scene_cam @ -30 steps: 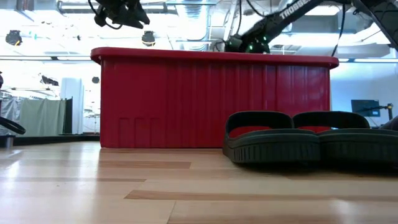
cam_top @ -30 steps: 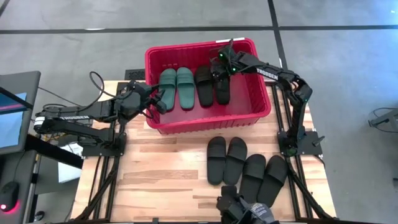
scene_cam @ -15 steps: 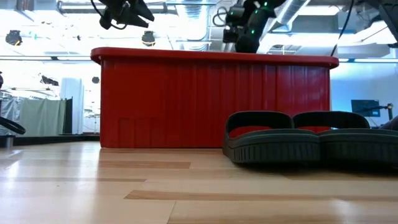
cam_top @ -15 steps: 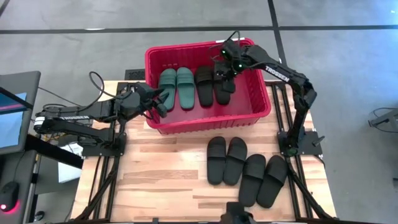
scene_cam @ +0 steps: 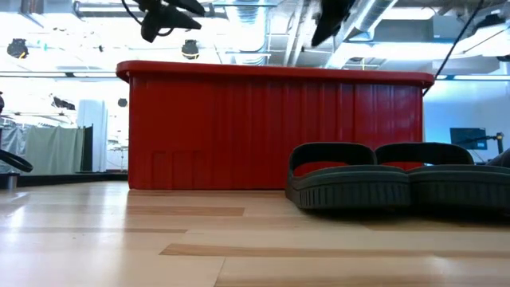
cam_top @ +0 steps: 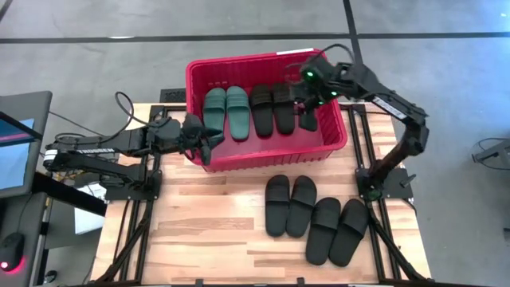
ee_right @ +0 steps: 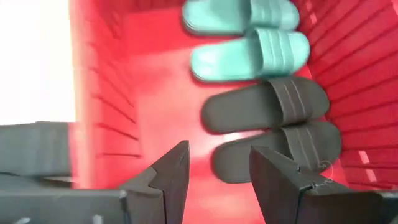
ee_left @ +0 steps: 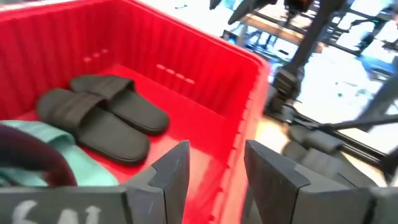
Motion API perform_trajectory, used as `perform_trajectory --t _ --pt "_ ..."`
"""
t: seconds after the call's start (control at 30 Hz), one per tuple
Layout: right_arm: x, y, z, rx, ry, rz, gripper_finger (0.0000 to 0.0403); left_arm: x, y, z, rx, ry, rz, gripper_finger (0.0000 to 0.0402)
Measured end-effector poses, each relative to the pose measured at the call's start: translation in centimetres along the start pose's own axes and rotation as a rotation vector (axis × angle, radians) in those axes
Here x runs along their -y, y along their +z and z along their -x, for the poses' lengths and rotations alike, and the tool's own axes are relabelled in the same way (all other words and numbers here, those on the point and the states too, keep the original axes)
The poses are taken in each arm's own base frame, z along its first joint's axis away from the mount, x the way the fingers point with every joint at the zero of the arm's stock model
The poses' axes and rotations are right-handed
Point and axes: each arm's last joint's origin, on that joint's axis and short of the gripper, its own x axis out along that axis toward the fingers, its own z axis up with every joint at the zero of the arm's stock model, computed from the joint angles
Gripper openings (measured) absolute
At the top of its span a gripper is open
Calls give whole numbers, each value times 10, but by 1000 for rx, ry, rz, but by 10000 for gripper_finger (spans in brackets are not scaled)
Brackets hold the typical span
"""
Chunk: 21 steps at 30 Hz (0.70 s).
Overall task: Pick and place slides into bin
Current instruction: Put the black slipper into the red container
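While empty, right gripper gapes.

bin: bright red, with ribbed walls
green slides: dull green pair with ridged straps, inside the bin toward its left end
black slides in the bin: plain black pair, just right of the green ones
black slides on the tabletop: four, plain black, in front of the bin
tabletop: pale wood planks
left gripper: black
right gripper: black, with green lights on the wrist
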Motion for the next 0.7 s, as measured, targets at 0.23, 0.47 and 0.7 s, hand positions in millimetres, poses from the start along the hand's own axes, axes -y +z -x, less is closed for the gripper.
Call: perform_trajectory --t 0.23,0.47,0.7 --pt "-39 -10 58 112 32 -73 154 4 -1 1 -17 -51 -69 141" --pt "-79 -23 99 214 50 -236 154 5 -2 1 -33 -97 -143 141" --pt "-120 -34 106 210 -3 -357 154 11 -7 3 -70 -170 -246 141"
